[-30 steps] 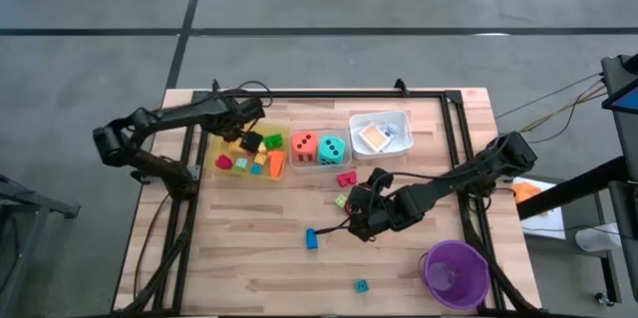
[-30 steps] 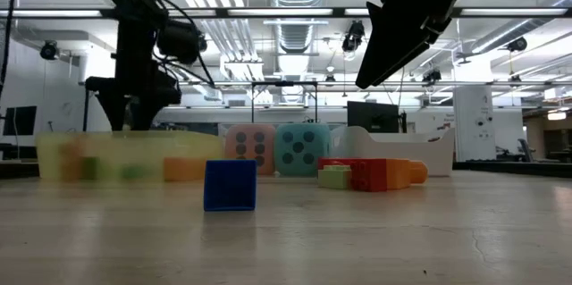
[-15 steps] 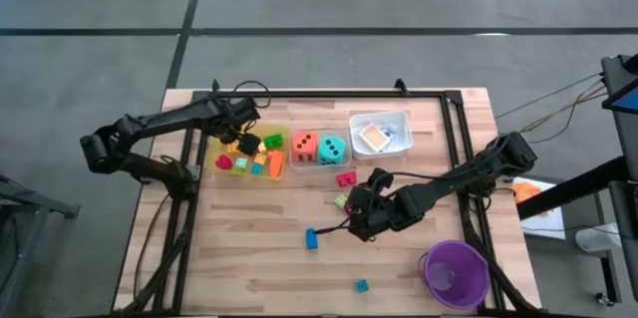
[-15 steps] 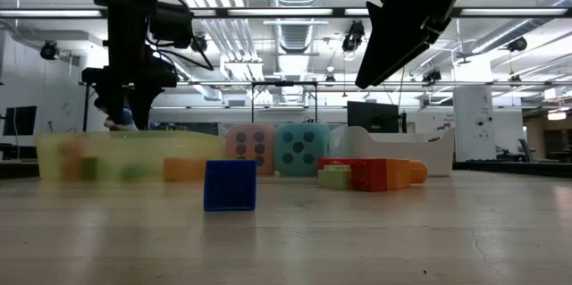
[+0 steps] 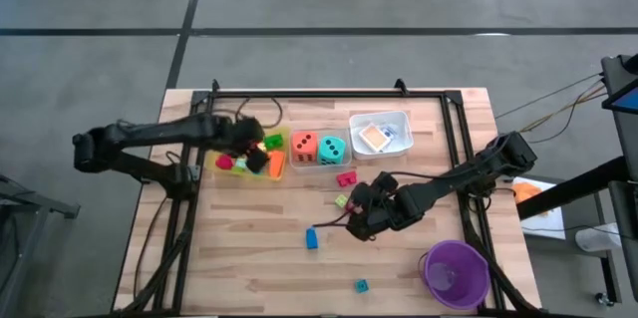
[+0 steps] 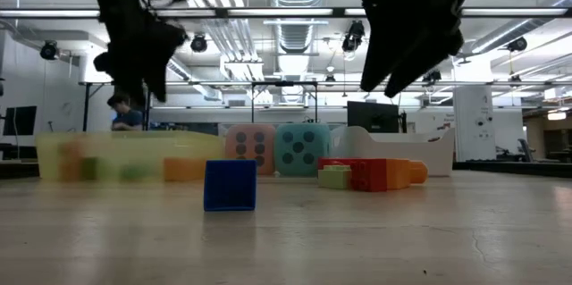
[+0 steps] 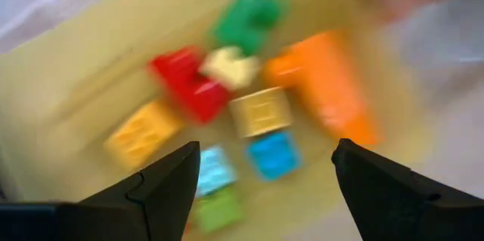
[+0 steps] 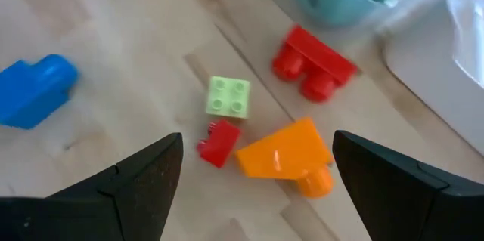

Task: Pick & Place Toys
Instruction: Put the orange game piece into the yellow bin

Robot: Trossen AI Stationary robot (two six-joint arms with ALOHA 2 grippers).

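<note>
The orange block point(image 8: 283, 155) lies on the table's middle, just beside a light green block point(image 8: 228, 96) and a small red piece point(image 8: 218, 142). It sits directly below the right gripper point(image 5: 365, 210), whose fingers are spread and empty. The left gripper point(image 5: 253, 147), also spread, hangs over the yellow tray point(image 5: 277, 171), well apart.
</note>
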